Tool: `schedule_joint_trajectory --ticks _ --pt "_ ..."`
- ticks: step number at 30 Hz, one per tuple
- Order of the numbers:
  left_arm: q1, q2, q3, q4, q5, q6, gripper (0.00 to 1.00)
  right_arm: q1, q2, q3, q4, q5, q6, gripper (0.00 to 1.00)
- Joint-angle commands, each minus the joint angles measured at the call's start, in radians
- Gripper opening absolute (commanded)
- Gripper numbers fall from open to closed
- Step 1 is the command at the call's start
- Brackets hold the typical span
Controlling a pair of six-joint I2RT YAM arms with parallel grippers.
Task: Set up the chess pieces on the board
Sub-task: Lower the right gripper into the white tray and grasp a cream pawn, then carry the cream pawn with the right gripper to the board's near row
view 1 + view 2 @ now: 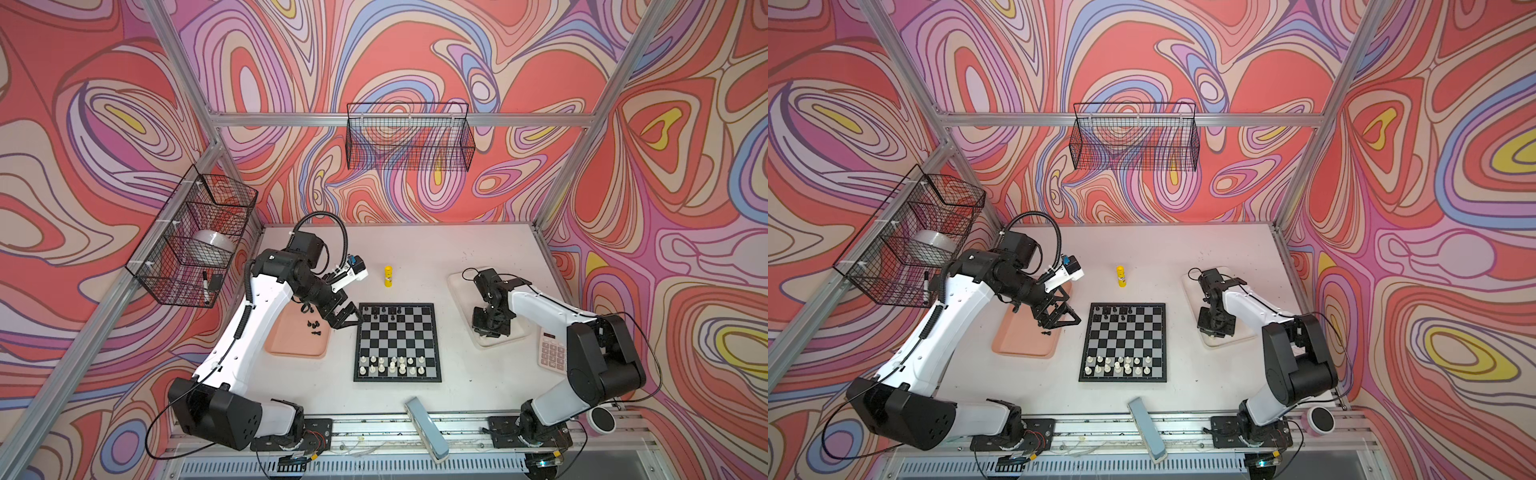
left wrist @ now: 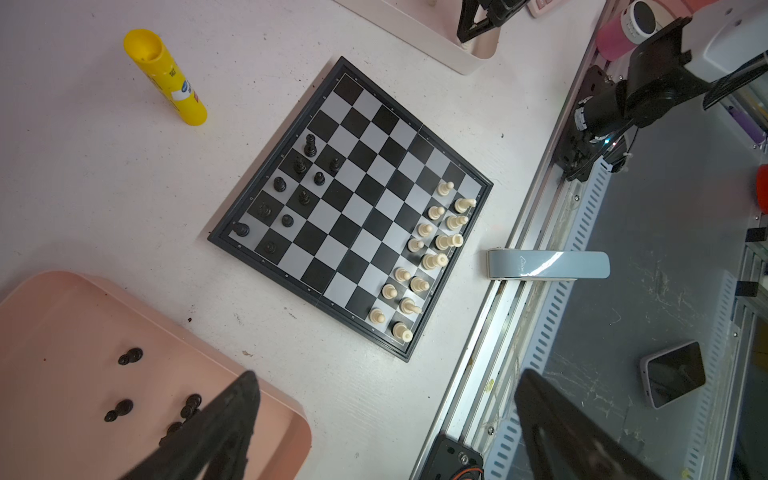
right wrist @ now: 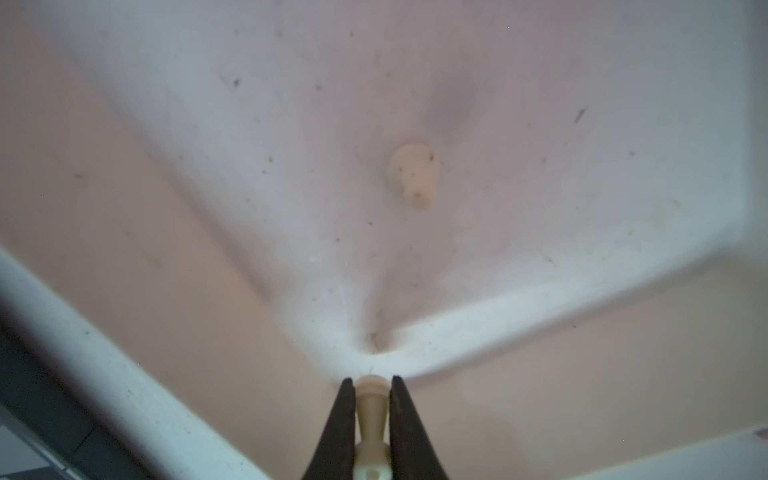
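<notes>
bench (image 1: 457,253): pale top that carries everything below.
board (image 1: 397,342): lies flat at the bench's middle, nearer the front edge and square to it.
pink tray (image 1: 291,347): just left of the board, toward the bench's left edge.
white tray (image 1: 460,291): right of the board and apart from it, toward the right edge.
left gripper (image 2: 388,374): hangs above the pink tray's rim, beside the board's far left corner. its jaws are spread wide and hold nothing.
right gripper (image 3: 372,380): down inside the white tray's front part, near a corner. its jaws are clenched on a cream piece (image 3: 371,411), gripped by the stem.
glue stick (image 1: 388,276): yellow, upright, beyond the board's far edge.
cream pieces (image 2: 446,241): stand upright in the board's two front rows and fill most of them.
black pieces (image 2: 309,145): fewer, standing in the two far rows, massed toward the board's left side.
loose black pieces (image 1: 316,326): several lie on their sides in the pink tray, near the left gripper.
second cream piece (image 3: 415,174): lies on the white tray's floor, apart from the right gripper.
</notes>
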Motion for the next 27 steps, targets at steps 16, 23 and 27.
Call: schedule_joint_trajectory --ticks 16,23,27 --pt "0.005 -0.026 -0.013 0.013 -0.011 0.014 0.97 0.013 0.019 0.136 -0.126 0.037 -0.05 0.13" --pt "0.005 -0.028 -0.019 0.029 -0.018 0.011 0.96 0.073 0.024 0.177 -0.169 0.045 -0.039 0.13" --pt "0.004 -0.026 -0.024 0.039 -0.028 0.003 0.97 0.137 0.025 0.206 -0.192 0.046 -0.009 0.13"
